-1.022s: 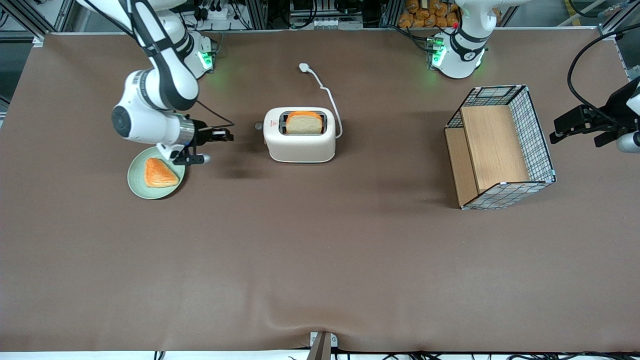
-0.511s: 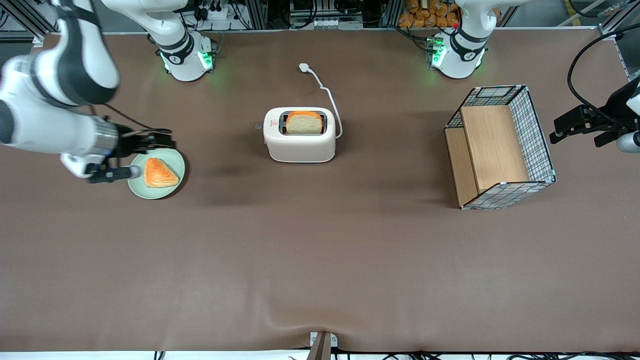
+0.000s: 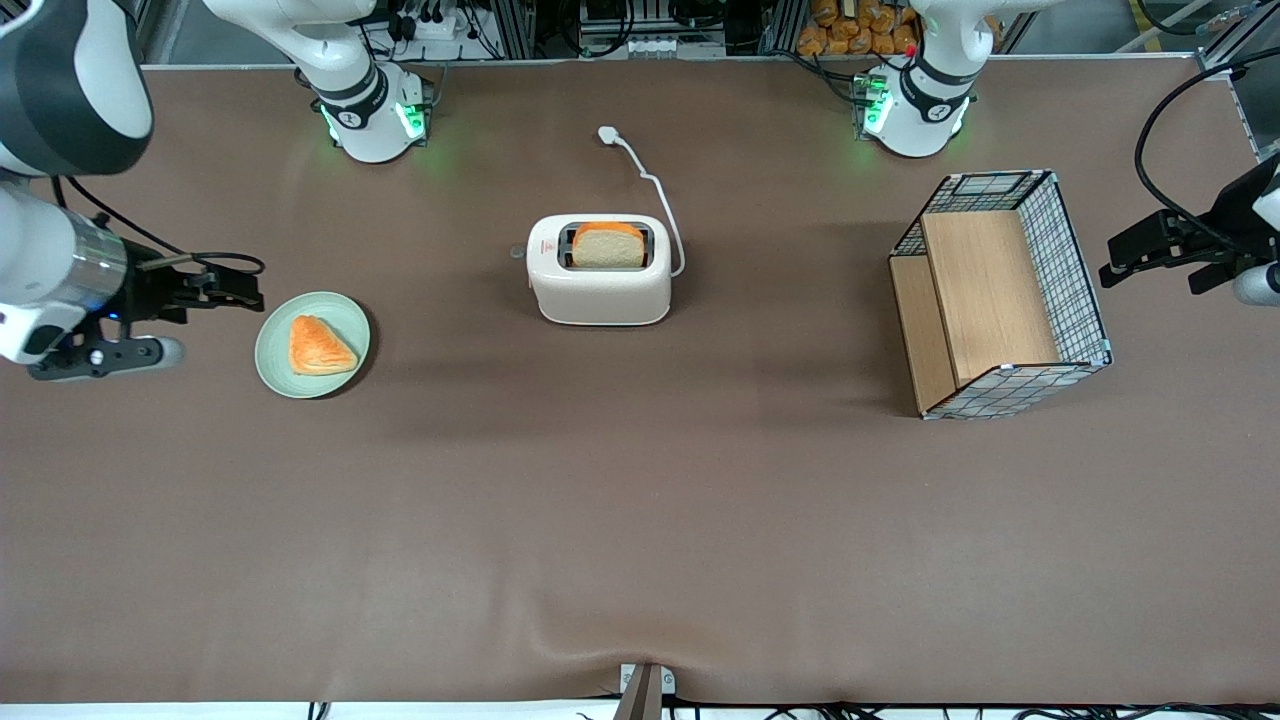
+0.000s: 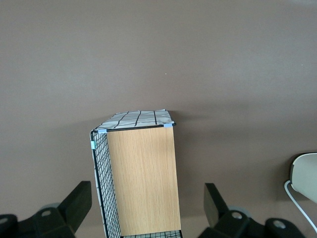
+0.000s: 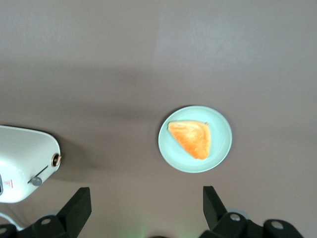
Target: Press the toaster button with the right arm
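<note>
The gripper [image 3: 250, 290] on the right arm [image 3: 55, 270] hangs over bare table toward the working arm's end, well apart from the toaster [image 3: 598, 270]. Its two black fingers [image 5: 79, 206] stand wide apart with nothing between them. The arm is smooth white shell with black joint bands and a silver wrist ring.

Just beside the gripper, between it and the toaster, lies a round pale-green plate [image 3: 275, 365] carrying one orange triangular pastry [image 3: 320, 346] with a flaky, ridged surface.

The toaster is a cream-white box with rounded edges and a smooth matte shell. Its single top slot is black-rimmed and holds a slice of bread [image 3: 608, 245] with an orange crust. A small red logo sits on top near the end that faces the gripper. The button [image 3: 517, 252] is a small round grey knob projecting from that short end; in the right wrist view it [image 5: 35, 181] shows on a thin stem, near a second small round fitting on the same face. Nothing touches it.

A white cord [image 3: 660, 195] runs from the toaster's other end to a plug [image 3: 607, 133] lying farther from the front camera.

The table [image 3: 640, 520] is covered in a brown matte cloth with slight wrinkles. Toward the parked arm's end stands a wire-mesh basket [image 3: 1000, 290] with wooden panels.
</note>
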